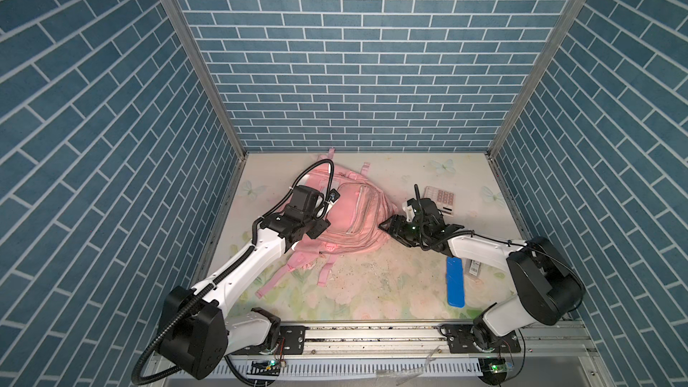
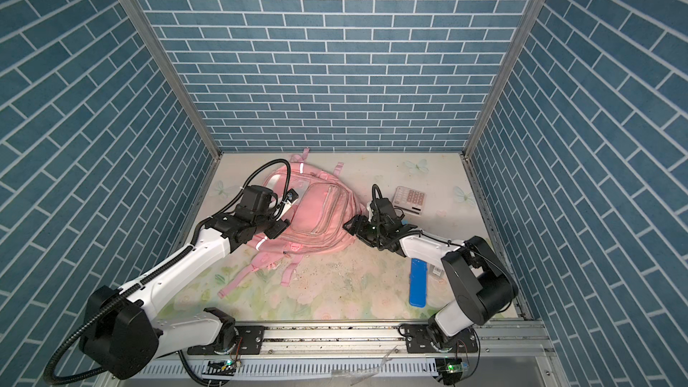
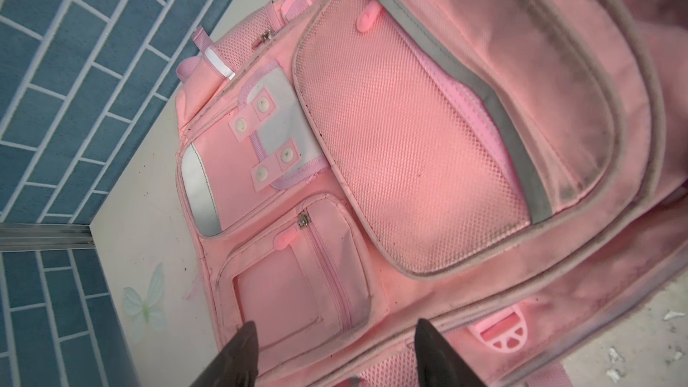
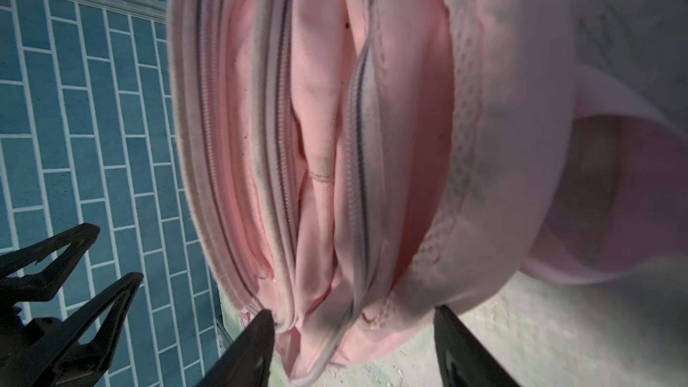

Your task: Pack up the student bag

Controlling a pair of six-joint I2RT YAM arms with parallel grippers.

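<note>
Status: the student bag (image 1: 353, 210) lies front-up on the desk (image 1: 372, 292), in the far-left part. Its top points to the right and its straps trail toward the near edge. We judge nothing is packed yet. The calculator (image 1: 441, 199) sits toward the far-right corner. The blue pencil case (image 1: 455, 281) lies near the right edge, with a small packet (image 1: 473, 268) just beside it.

Left pincer (image 3: 335, 329): jaws apart, empty, over the small front pocket on the bag's left side. It isn't pinning the bag.

Right pincer (image 4: 353, 312): jaws apart, straddling the bag's right flank where several zip tracks run side by side. One tip sits at a fabric fold, and we can't tell if it touches. No slider shows in the right wrist view.

Risks we see:
- Right closes on loose fabric, not a pull tab. The zip stays put and the fabric bunches.
- The bag is soft and unanchored, so a pull from the right drags it across the desk.
- The tracks are tightly spaced, so it's easy to grab the wrong compartment.
- The right wrist is close to the calculator, and a swing back could knock it.
- The loose straps near the left arm could snag.
</note>
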